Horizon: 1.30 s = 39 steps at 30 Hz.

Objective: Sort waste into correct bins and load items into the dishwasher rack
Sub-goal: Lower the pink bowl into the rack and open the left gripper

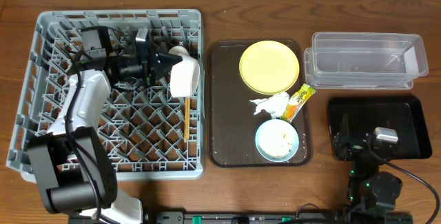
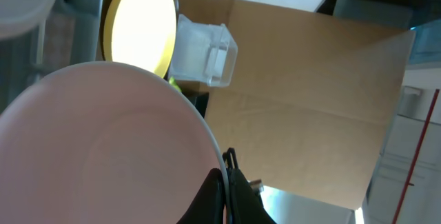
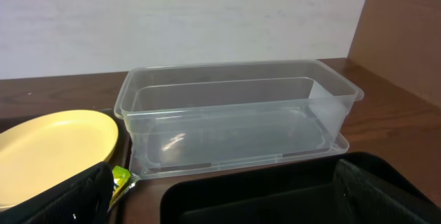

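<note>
My left gripper [image 1: 167, 64] reaches over the grey dishwasher rack [image 1: 41, 79] and is shut on the rim of the white bowl [image 1: 183, 78], held on edge at the rack's right side. In the left wrist view the jaws [image 2: 226, 182] pinch the bowl's rim [image 2: 103, 148]. A white cup [image 1: 178, 50] and wooden chopsticks [image 1: 186, 117] are in the rack. The yellow plate [image 1: 269, 65], napkin [image 1: 272, 103], snack wrapper [image 1: 299, 101] and light blue bowl [image 1: 277, 140] holding rice scraps lie on the brown tray [image 1: 224, 114]. My right gripper [image 1: 362, 141] is open and empty over the black tray [image 1: 406, 114].
The clear container [image 1: 365, 60] stands behind the black tray at the back right; it also shows in the right wrist view [image 3: 234, 114], with the plate [image 3: 48, 148] and wrapper [image 3: 120, 179] to its left. Bare wooden table lies around the trays.
</note>
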Each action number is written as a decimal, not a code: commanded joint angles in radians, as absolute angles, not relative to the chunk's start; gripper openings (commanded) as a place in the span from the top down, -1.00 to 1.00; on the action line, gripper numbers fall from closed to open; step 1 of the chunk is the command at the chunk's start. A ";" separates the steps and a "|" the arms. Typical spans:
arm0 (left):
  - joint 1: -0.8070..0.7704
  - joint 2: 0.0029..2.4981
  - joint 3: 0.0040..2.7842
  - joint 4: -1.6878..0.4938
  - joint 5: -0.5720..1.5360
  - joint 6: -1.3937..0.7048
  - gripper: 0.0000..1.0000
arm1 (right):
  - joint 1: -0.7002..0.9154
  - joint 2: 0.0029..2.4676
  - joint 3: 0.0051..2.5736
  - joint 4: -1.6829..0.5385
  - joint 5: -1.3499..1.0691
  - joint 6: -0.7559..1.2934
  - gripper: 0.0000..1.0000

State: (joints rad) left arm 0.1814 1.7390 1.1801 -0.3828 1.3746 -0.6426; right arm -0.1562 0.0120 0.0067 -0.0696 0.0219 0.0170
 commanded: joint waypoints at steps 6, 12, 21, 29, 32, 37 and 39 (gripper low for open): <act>0.150 1.716 1.182 -0.424 1.285 -0.644 0.88 | -0.181 0.006 0.006 -0.073 0.024 0.010 -0.99; 0.101 1.716 1.176 -0.429 1.189 -0.652 0.87 | -0.200 0.006 0.006 -0.073 0.025 0.010 -0.98; 0.146 1.716 1.172 -0.346 1.216 -0.772 0.88 | -0.200 0.006 0.006 -0.073 0.025 0.010 -0.99; 0.157 1.713 1.167 -0.230 1.320 -0.892 0.88 | -0.200 0.006 0.006 -0.073 0.025 0.010 -0.99; 0.157 1.713 1.144 -0.231 1.340 -0.897 0.87 | -0.200 0.006 0.006 -0.073 0.025 0.010 -0.99; 0.157 1.696 1.100 -0.230 1.354 -0.908 0.87 | -0.201 0.006 0.006 -0.073 0.025 0.010 -0.99; 0.159 1.681 1.094 -0.229 1.351 -0.908 0.88 | -0.207 0.006 0.006 -0.073 0.025 0.010 -0.99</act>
